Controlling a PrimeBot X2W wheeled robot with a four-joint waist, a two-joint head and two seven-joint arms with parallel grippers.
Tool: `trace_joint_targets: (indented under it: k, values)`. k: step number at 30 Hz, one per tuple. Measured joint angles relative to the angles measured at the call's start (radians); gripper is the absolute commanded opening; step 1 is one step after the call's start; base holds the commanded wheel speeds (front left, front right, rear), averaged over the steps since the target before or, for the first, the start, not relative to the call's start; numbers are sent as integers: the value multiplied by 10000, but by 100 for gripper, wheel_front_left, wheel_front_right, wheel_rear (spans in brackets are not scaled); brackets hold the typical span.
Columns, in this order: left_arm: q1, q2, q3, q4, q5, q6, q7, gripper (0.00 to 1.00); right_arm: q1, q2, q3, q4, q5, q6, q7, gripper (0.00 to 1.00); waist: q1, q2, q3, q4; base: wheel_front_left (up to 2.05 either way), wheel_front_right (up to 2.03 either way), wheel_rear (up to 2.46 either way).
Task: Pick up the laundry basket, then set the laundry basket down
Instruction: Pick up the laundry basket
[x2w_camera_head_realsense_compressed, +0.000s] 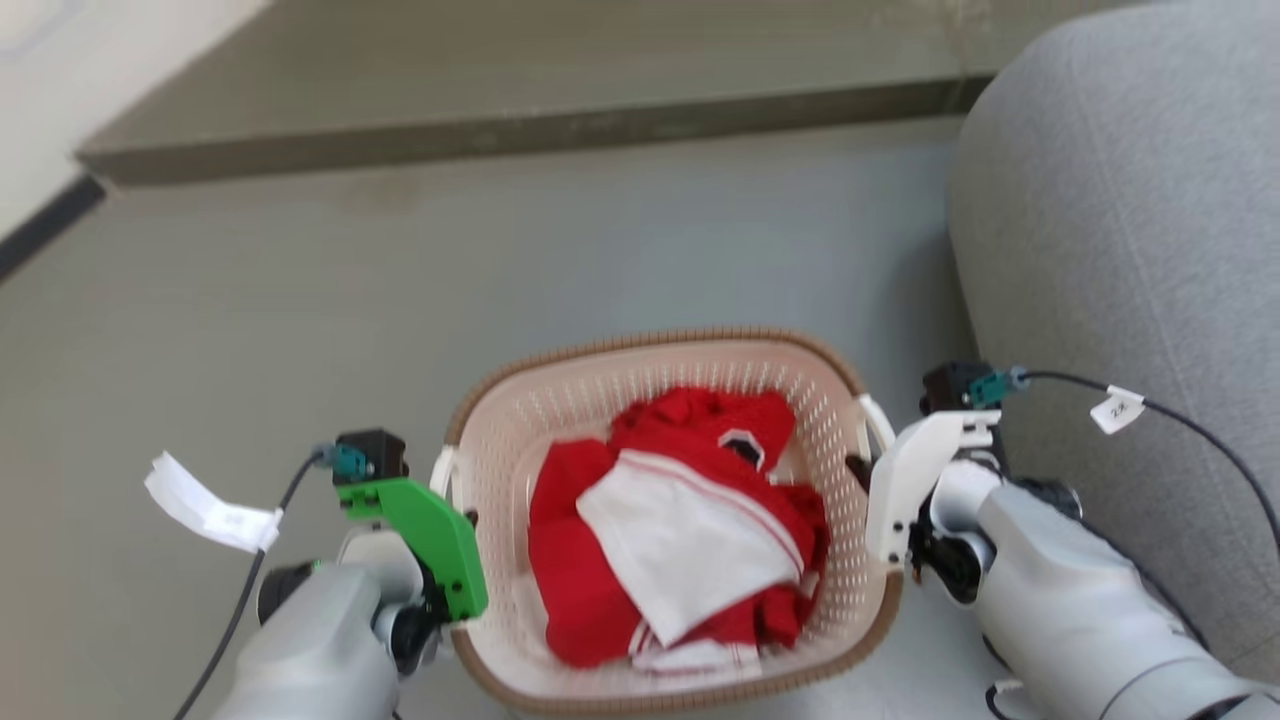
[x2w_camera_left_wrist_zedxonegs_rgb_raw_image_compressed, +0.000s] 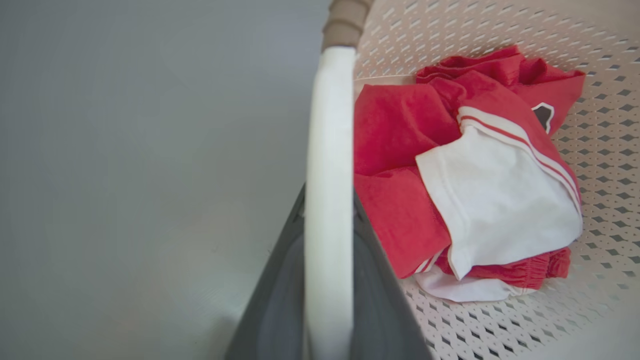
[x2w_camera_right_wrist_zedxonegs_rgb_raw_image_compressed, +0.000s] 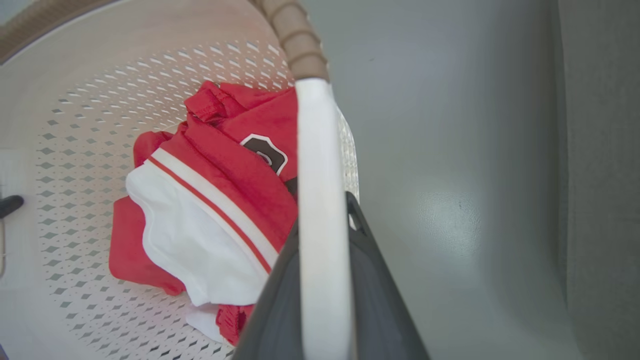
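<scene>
Cream perforated plastic laundry basket (x2w_camera_head_realsense_compressed: 650, 345) with brown woven-look rim, near centre between both arms, grey upholstered seat (x2w_camera_head_realsense_compressed: 1120, 200) just right. Left gripper (x2w_camera_left_wrist_zedxonegs_rgb_raw_image_compressed: 327, 210) clamped on white left handle (x2w_camera_left_wrist_zedxonegs_rgb_raw_image_compressed: 327, 125); right gripper (x2w_camera_right_wrist_zedxonegs_rgb_raw_image_compressed: 325, 210) clamped on white right handle (x2w_camera_right_wrist_zedxonegs_rgb_raw_image_compressed: 315, 140). Crumpled red-and-white clothes (x2w_camera_head_realsense_compressed: 680, 520) inside. Lifted off grey floor (x2w_camera_head_realsense_compressed: 300, 300) or resting: cannot tell.

Cream perforated basket (x2w_camera_head_realsense_compressed: 600, 385), brown woven-look rim (x2w_camera_head_realsense_compressed: 660, 338), white handles (x2w_camera_left_wrist_zedxonegs_rgb_raw_image_compressed: 327, 150), red-and-white striped clothes (x2w_camera_head_realsense_compressed: 680, 530), grey floor (x2w_camera_head_realsense_compressed: 500, 260), speckled grey sofa (x2w_camera_head_realsense_compressed: 1130, 200)
</scene>
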Motion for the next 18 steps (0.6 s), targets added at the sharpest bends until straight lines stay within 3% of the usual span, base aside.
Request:
trace_joint_targets:
  k: [9,18]
  values:
    - [527,-10,-303,305,-259,0,949,0,738,36,326,-19,698,-4,1055,0,0,0,-1368,-86,0,0,0]
    - [541,-8,-349,407,-405,0,1482,0,746,12,510,-65,1018,-15,1657,0,0,0,-1934,-241,0,0,0]
